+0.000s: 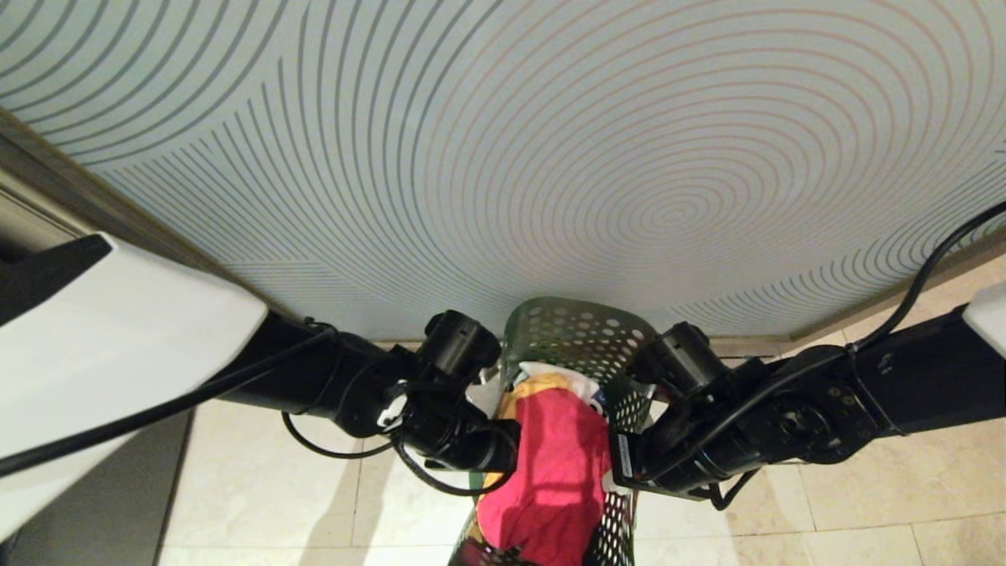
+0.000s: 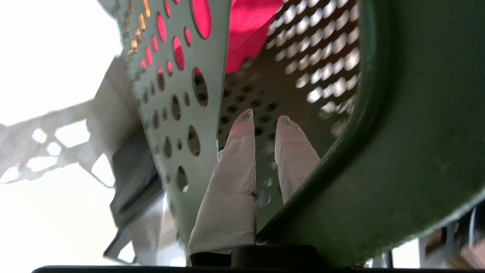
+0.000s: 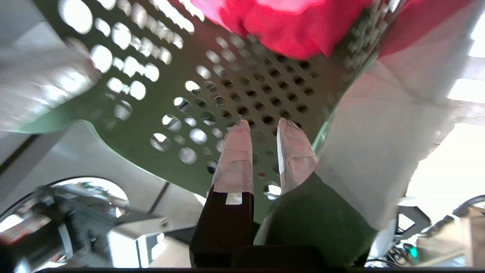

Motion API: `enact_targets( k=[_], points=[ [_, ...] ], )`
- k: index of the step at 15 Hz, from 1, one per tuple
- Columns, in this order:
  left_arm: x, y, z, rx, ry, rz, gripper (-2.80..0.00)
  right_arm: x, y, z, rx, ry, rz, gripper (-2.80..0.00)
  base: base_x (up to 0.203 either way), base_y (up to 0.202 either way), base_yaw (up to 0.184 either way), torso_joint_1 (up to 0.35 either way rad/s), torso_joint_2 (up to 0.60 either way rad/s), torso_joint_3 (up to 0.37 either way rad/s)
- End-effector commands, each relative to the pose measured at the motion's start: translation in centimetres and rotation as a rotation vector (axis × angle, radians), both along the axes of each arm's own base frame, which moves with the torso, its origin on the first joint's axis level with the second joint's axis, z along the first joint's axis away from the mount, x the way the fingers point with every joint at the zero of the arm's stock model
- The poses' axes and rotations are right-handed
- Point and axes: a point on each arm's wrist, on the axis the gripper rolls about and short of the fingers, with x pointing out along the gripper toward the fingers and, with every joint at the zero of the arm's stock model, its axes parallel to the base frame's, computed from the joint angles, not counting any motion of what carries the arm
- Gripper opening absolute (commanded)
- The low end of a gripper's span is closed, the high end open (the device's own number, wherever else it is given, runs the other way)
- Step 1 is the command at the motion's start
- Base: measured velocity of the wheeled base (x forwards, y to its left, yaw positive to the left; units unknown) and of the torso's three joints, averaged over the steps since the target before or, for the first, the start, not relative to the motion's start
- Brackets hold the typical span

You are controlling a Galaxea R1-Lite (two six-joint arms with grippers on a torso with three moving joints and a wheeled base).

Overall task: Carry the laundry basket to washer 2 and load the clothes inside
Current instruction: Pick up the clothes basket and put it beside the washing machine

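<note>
Both jaws clamped on laundry basket [image 1: 578, 338] rim, left [image 2: 261, 125] and right [image 3: 263, 129], long axis pointing away from robot

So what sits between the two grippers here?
In the head view, the laundry basket with the clothes fills the gap between left gripper and right gripper, each shut on its rim.

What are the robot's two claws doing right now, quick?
Left gripper: shut on the laundry basket, at its side.
Right gripper: shut on the laundry basket's other side.
</note>
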Motion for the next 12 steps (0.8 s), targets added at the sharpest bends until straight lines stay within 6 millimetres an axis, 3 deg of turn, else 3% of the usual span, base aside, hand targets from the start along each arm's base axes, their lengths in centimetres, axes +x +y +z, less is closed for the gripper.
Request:
enact_targets(
  k=[1,7,12],
  points=[
    [-1.8,1.0,1.9,-0.006,-0.014,-0.023,-2.8,-1.1,-0.2,2.2,0.035,-0.042,0.003,-2.8,0.0,0.0,0.0,0.0,0.0,0.0],
    [-5.3,3.0,3.9,0.053,0.043,-0.064,-2.8,-4.7,0.8,2.4,-0.011,-0.03,0.058,-2.8,0.0,0.0,0.0,0.0,0.0,0.0],
    [-7.4,3.0,4.2,0.056,0.051,-0.105,-2.8,-5.3,0.3,2.8,-0.009,-0.044,0.051,-2.8,0.0,0.0,0.0,0.002,0.0,0.032]
  ],
)
